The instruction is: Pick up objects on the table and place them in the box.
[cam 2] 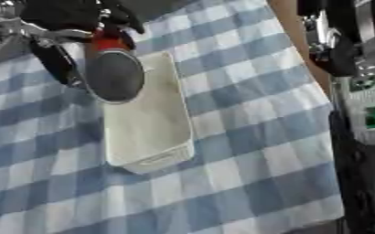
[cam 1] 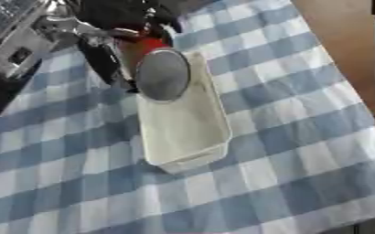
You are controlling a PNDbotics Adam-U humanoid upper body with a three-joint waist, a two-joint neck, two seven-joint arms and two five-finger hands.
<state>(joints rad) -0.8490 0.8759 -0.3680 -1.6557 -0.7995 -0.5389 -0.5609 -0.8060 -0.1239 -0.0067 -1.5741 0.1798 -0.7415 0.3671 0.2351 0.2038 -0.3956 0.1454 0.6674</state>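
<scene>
while the left hand (cam 1: 115, 34) is reaching in from the upper left, its black fingers are curling around the red body (cam 1: 151, 44) of a can with a round grey end, pinching it near the top. the round grey disc is hanging over the far end of the white box (cam 1: 187, 137), overlapping the box's rim and part of its interior; whether it is touching the box cannot be told. the red body is pointing up toward the hand, just beyond the box's far edge.

the white box is lying lengthwise on the blue-and-white checked tablecloth (cam 1: 302, 151), its near end rounded and its visible inside showing only a pale, slightly smudged floor. the cloth is sitting askew, with a brown table surface (cam 1: 339, 41) showing along the upper right.

the left arm's silver joint (cam 1: 23, 45) is showing at the upper left, above the cloth. along the right edge of the right eye view, the right arm (cam 2: 359, 91) is appearing as black and silver parts with a green patch; the right hand itself is not making itself out, so its fingers cannot be told.
</scene>
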